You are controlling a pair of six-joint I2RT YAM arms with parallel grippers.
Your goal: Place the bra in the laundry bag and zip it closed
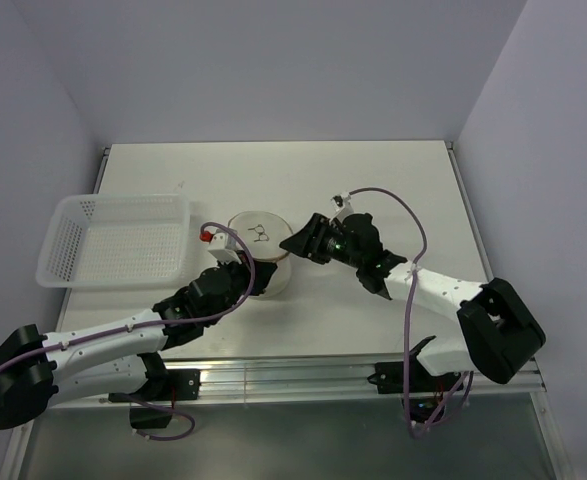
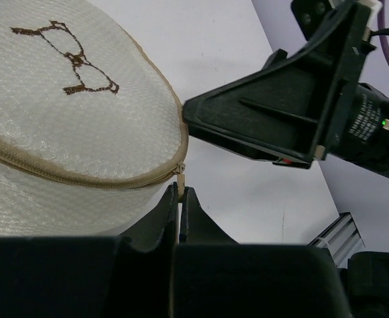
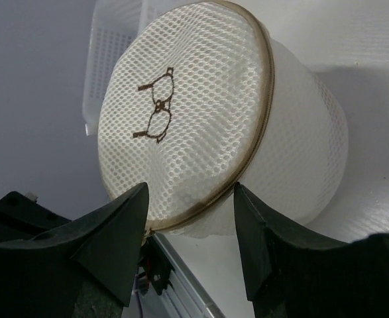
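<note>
Readable text: none.
Laundry bag (image 2: 61, 132) lid: brown stitched outline motif, no letters. Motor housing (image 2: 361, 124): white print, too small to read.

The laundry bag (image 1: 260, 240), a white mesh drum with tan zipper, stands upright, seemingly zipped shut.

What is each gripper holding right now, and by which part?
Left gripper pinches the laundry bag by its zipper pull. Right gripper is open, holding nothing.
</note>
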